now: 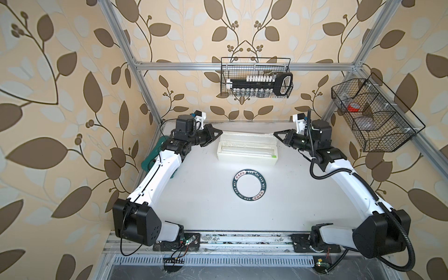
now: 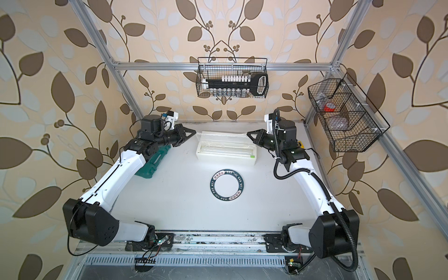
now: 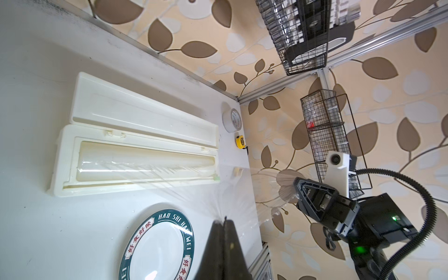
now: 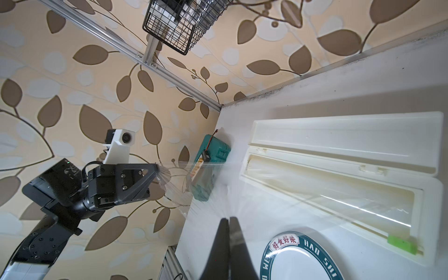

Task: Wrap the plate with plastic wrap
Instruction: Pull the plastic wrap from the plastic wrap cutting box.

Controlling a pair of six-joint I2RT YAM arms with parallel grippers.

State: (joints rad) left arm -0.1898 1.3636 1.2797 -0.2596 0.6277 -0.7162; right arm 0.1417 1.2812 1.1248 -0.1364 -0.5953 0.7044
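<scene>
Two grippers are clenched in both top views: left gripper (image 1: 220, 132) and right gripper (image 1: 275, 133) hang over the dispenser box (image 1: 247, 155), with the plate (image 1: 250, 185) uncovered just in front. Left wrist — plastic wrap (image 3: 260, 194) fans taut between the tips, each pinching a corner. Right wrist — thin pinch; if you pull unevenly it may tear or slip out.

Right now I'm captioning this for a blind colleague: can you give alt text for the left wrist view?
The shut left gripper pinches a sheet of plastic wrap, stretched taut to the shut right gripper opposite. On the table lie the green-rimmed plate and the open white dispenser box, with a tape roll and yellow tape measure by the wall.
</scene>
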